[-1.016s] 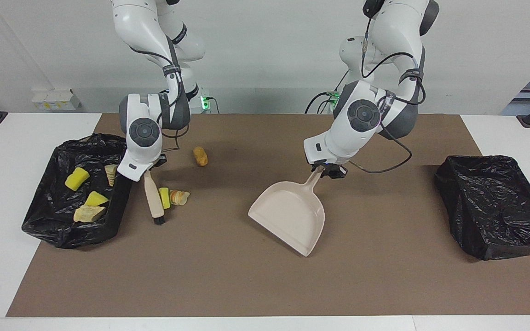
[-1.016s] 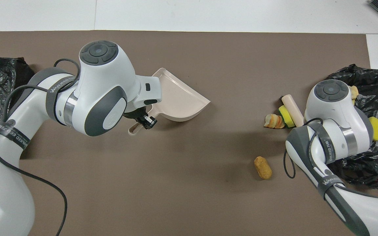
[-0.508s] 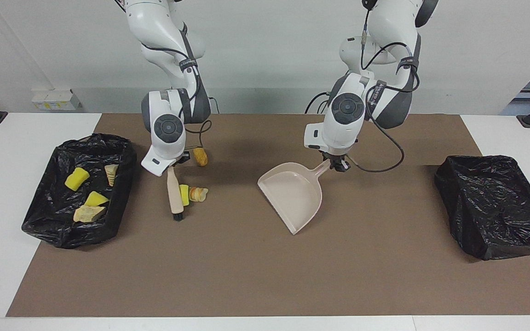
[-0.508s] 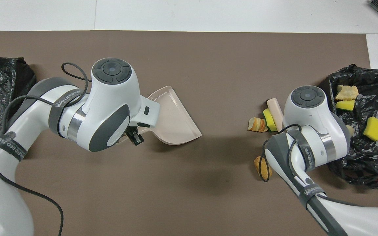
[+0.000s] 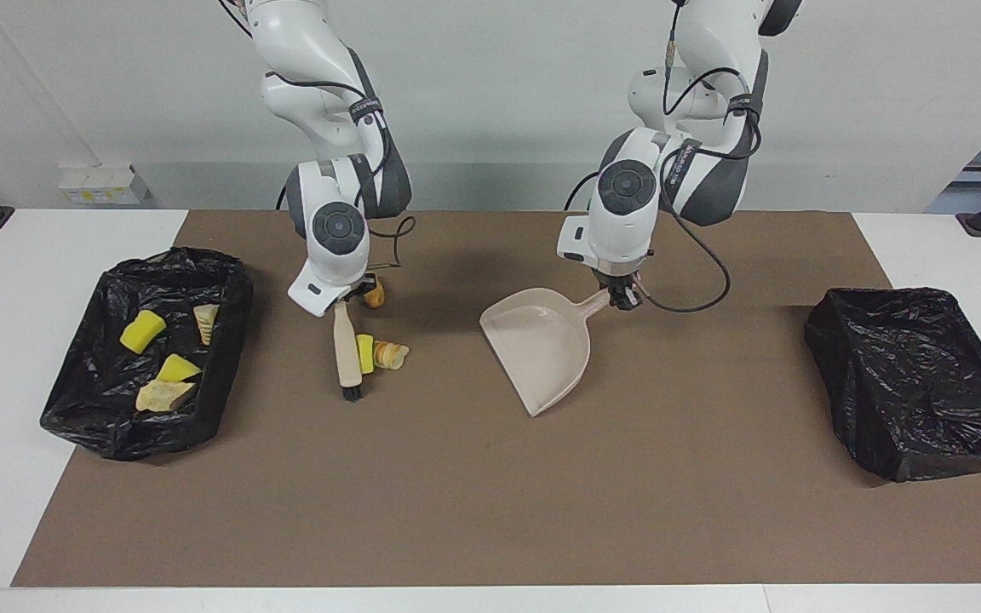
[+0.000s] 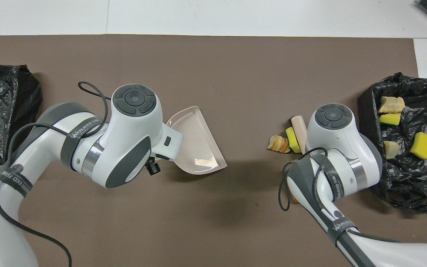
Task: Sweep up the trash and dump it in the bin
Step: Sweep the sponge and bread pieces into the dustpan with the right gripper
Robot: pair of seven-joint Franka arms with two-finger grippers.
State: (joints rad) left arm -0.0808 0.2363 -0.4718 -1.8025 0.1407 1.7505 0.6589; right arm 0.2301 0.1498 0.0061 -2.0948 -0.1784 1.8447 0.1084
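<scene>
Right gripper [image 5: 349, 297] is closed on the wooden brush [image 5: 346, 349], whose bristles rest on the brown mat [image 5: 490, 494] beside a yellow sponge chunk [image 5: 364, 352] and a cream lump [image 5: 390, 354]. Left gripper [image 5: 622, 295] is clamped on the dustpan [image 5: 542, 349] handle. Four scraps lie in the black-lined bin [image 5: 82, 409]; the orange-brown nugget [image 5: 375, 294] lies by the right gripper.

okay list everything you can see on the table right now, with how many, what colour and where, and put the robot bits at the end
trash in bin: four scraps, two yellow, two cream-tan, in the bin at the right arm's end
trash on mat: three; yellow sponge chunk against the brush, tan lump beside it, orange-brown nugget nearer the robots
second bin: one, black-lined, left arm's end
mat: one, brown, on the white table
brush: one, pale wood handle, black bristles
dustpan: one, beige, mid-mat
right gripper: shut on brush
left gripper: shut on dustpan handle
</scene>
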